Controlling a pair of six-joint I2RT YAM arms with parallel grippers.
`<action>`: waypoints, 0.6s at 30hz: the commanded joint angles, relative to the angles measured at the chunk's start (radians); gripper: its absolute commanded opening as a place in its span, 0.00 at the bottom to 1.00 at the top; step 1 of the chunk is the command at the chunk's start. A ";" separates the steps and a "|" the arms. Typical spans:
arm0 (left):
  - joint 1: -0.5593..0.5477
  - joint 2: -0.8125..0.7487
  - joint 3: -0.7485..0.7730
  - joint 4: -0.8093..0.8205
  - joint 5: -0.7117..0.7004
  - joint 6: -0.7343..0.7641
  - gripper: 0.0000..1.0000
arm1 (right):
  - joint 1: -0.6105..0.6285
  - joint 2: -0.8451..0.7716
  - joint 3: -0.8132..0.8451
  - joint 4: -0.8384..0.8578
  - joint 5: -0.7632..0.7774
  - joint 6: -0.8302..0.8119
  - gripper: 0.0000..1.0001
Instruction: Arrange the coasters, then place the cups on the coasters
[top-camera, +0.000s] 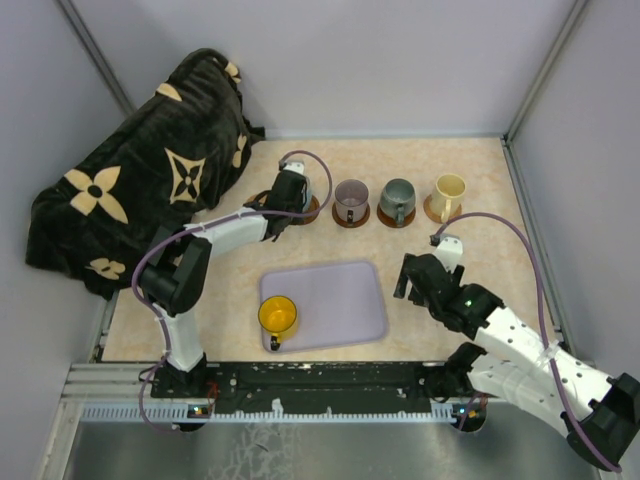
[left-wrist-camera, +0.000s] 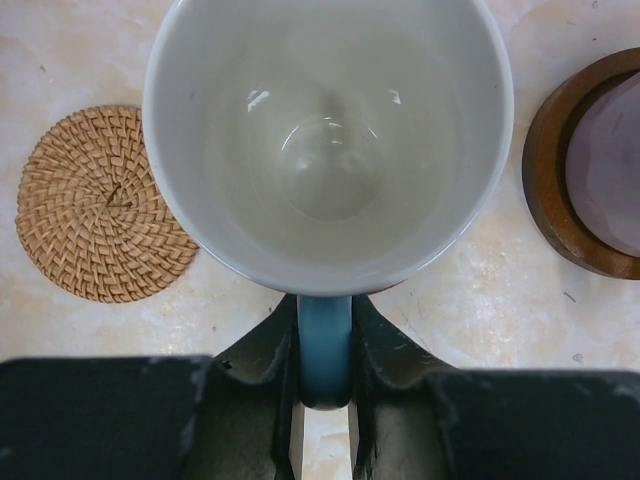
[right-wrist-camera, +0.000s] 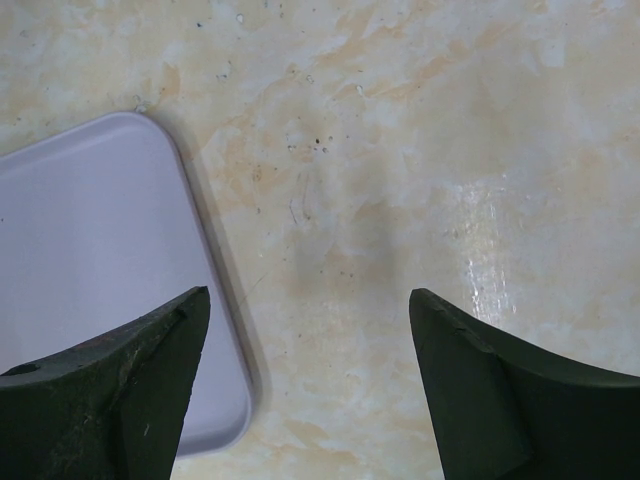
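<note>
The table (top-camera: 490, 240) carried the tray (top-camera: 340, 300) at its middle, and the yellow cup (top-camera: 277, 316) stood on the tray's near left corner, not yet on any coaster. The right gripper (top-camera: 412, 275) hung just past the tray's right edge, jaws spread wide and empty. At the left end of the back row, the left gripper (left-wrist-camera: 325, 350) pinched only the blue handle of the white cup (left-wrist-camera: 330, 140), over the second coaster from the left.

A bump while the yellow cup was fetched could have slid the tray or tipped that cup. A grip on the handle alone might have let the white cup tilt and land half off its coaster. No view settled whether it had already touched down. The mauve cup (top-camera: 351, 199) stood just beside it, so fingers (left-wrist-camera: 385, 365) drawn away sideways could have clipped it.

Only the top view showed the tray whole, the yellow cup and both arms. The right wrist view showed just a tray corner (right-wrist-camera: 90, 280) and bare table between the jaws. Only the left wrist view clearly showed the pinch itself and a bare woven coaster (left-wrist-camera: 100, 205) just left of the white cup, partly hidden beneath the left arm from above.
</note>
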 joint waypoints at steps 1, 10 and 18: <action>-0.005 -0.005 0.060 0.021 0.010 -0.041 0.00 | 0.002 0.004 0.017 0.037 0.003 0.003 0.81; -0.007 0.006 0.058 -0.017 0.038 -0.088 0.00 | 0.002 0.000 0.015 0.031 -0.009 0.007 0.82; -0.017 -0.005 0.035 -0.038 0.028 -0.097 0.00 | 0.002 -0.005 0.014 0.031 -0.015 0.013 0.82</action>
